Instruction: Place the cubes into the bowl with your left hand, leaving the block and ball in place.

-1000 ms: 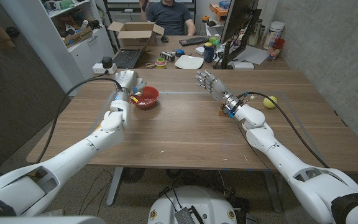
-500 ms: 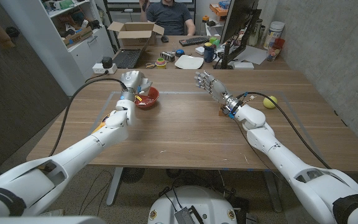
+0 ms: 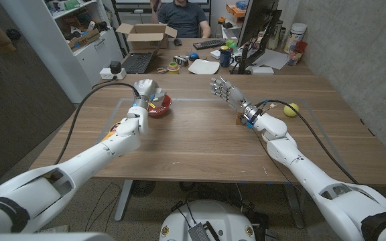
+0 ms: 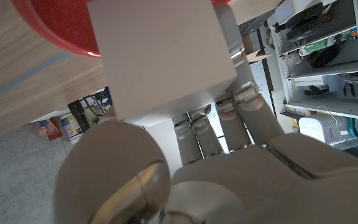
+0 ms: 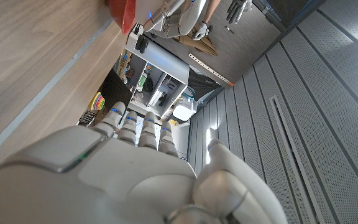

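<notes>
The red bowl (image 3: 161, 106) stands on the wooden table's far left part. My left hand (image 3: 146, 90) hangs over the bowl's left rim. In the left wrist view its fingers (image 4: 222, 118) and thumb grip a white cube (image 4: 160, 50), with the red bowl (image 4: 55, 25) just beyond it. My right hand (image 3: 226, 88) is held up at mid-table, fingers spread, holding nothing. A small brown block (image 3: 239, 121) lies by the right wrist. The yellow ball (image 3: 291, 108) sits on the table further right. The right wrist view shows the bowl (image 5: 127, 12) far off.
Behind the table stands a desk with a cardboard box (image 3: 143, 33), a laptop (image 3: 138, 62), a white plate (image 3: 204, 66) and a monitor (image 3: 256, 27). A person (image 3: 183, 17) sits there. A black cable (image 3: 89, 100) trails along the left arm.
My left hand has moved right, from beside the bowl's left side to over its rim. The right arm has stayed still.
</notes>
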### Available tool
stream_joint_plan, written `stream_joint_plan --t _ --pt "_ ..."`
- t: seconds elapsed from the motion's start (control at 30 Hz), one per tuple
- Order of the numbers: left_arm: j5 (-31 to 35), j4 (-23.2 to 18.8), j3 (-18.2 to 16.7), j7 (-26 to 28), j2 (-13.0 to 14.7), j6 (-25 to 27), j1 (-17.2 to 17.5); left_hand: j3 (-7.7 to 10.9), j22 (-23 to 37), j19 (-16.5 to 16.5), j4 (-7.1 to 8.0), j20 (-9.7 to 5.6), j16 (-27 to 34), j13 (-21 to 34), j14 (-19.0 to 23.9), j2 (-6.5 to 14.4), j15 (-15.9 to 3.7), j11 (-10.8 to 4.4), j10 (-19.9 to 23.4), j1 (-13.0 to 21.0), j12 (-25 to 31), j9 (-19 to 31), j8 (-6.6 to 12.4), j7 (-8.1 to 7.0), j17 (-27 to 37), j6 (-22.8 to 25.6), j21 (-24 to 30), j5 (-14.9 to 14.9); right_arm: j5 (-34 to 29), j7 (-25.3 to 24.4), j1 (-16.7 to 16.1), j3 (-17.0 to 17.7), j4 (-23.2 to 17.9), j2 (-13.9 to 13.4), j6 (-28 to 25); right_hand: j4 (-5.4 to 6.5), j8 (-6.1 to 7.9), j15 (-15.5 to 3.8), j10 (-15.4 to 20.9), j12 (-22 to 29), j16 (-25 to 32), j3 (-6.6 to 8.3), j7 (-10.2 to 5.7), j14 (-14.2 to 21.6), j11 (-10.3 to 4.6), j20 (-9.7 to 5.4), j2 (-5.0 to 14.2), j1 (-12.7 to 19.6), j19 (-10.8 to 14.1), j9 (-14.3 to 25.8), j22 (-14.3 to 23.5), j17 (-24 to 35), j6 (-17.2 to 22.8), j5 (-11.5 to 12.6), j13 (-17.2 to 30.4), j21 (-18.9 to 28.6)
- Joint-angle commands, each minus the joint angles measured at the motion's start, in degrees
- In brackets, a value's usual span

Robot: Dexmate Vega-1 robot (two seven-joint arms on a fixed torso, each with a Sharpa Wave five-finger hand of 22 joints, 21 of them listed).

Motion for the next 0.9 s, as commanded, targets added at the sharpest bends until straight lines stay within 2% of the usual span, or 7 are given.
stream_joint_plan --t 0.03,0.4,0.9 --pt "0.75 -0.63 1.65 -3.32 0.96 3.97 -0.51 0.25 0.17 -0.14 0.05 -0.54 -0.38 0.26 14.43 8.68 -14.67 -5.23 5.6 9.2 0.07 0.2 -0.26 -0.03 0.11 -0.37 0.16 -0.23 0.48 0.02 -0.26 0.37 0.28 -0.07 0.08 0.07 0.06 -0.07 -0.08 -0.08 0.01 -0.21 0.12 0.3 0.58 -0.1 -0.4 0.24 0.31 0.24 0.13 0.07 0.16 0.28 0.13 -0.09" --pt "1.17 0.41 3.16 -5.58 1.25 5.32 -1.42 0.47 0.18 -0.28 -0.06 -0.59 -0.72 0.29 14.48 8.49 -14.7 -5.23 5.54 9.36 -0.1 0.16 -0.3 -0.15 0.05 -0.4 0.14 -0.19 0.46 0.78 0.44 0.28 1.7 0.68 0.41 0.07 0.03 -0.06 -0.1 -0.08 0.02 -0.26 0.12 0.39 0.65 -0.14 -0.39 0.25 0.42 0.25 0.13 0.07 0.1 0.3 0.13 -0.17" --pt "1.26 4.75 5.37 -5.34 -0.43 4.43 -3.49 0.71 0.2 -0.5 -0.14 -0.58 -1.14 0.41 14.49 8.28 -14.72 -5.23 5.39 9.5 -0.28 0.13 -0.31 -0.17 -0.01 -0.37 0.12 -0.16 0.49 1.47 0.82 0.58 2.87 1.14 0.49 0.09 0.05 -0.01 -0.15 -0.08 0.0 -0.35 0.14 0.38 0.67 -0.19 -0.39 0.22 0.5 0.25 0.13 0.08 0.15 0.31 0.14 -0.29"
